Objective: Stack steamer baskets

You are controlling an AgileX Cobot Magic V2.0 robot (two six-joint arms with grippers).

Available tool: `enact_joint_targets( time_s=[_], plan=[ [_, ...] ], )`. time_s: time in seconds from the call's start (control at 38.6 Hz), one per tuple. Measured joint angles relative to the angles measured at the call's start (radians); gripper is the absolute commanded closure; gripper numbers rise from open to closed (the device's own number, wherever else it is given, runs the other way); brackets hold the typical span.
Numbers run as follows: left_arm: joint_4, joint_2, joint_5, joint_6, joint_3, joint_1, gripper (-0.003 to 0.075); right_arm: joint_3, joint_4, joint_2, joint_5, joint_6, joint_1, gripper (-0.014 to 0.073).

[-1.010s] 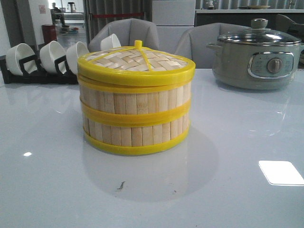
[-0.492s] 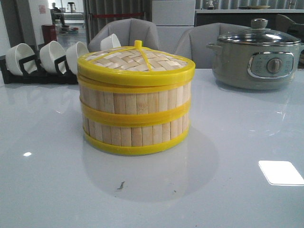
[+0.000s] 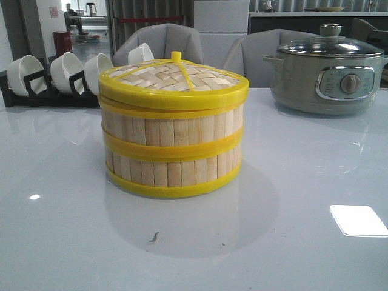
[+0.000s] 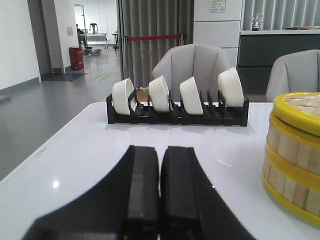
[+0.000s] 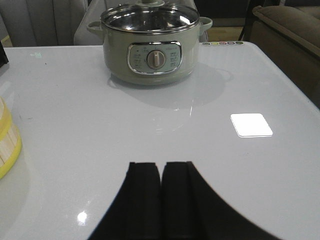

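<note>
Two steamer baskets stand as one stack in the middle of the white table, the upper basket point(image 3: 173, 124) on the lower basket point(image 3: 173, 171), with the woven lid point(image 3: 174, 80) on top. Part of the stack shows in the left wrist view point(image 4: 295, 155) and a sliver of the lower basket in the right wrist view point(image 5: 7, 145). My left gripper point(image 4: 160, 150) is shut and holds nothing, well above the table to the left of the stack. My right gripper point(image 5: 161, 166) is shut and holds nothing, to the right of the stack. Neither gripper shows in the front view.
A grey-green electric pot point(image 3: 330, 70) with a glass lid stands at the back right. A black rack of white bowls point(image 3: 51, 79) runs along the back left. The table's right edge point(image 5: 295, 95) lies beyond the pot. Grey chairs stand behind the table.
</note>
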Motion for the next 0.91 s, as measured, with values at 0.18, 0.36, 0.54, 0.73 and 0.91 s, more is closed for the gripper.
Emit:
enact_joint_targets(
  time_s=[0.18, 0.36, 0.54, 0.73, 0.91],
  plan=[
    [0.000, -0.005, 0.018, 0.000, 0.000, 0.000, 0.0633, 0.000, 0.000, 0.000, 0.000, 0.000, 0.000, 0.0545],
    [0.000, -0.005, 0.031, 0.000, 0.000, 0.000, 0.0632, 0.000, 0.000, 0.000, 0.002, 0.000, 0.000, 0.0545],
    [0.008, -0.005, 0.031, 0.000, 0.000, 0.000, 0.0633, 0.000, 0.000, 0.000, 0.002, 0.000, 0.000, 0.0545],
    [0.008, -0.005, 0.033, 0.002, 0.000, 0.000, 0.0633, 0.000, 0.000, 0.000, 0.002, 0.000, 0.000, 0.0545],
    [0.010, -0.005, 0.033, 0.004, 0.000, 0.000, 0.0633, 0.000, 0.000, 0.000, 0.002, 0.000, 0.000, 0.0545]
  ],
)
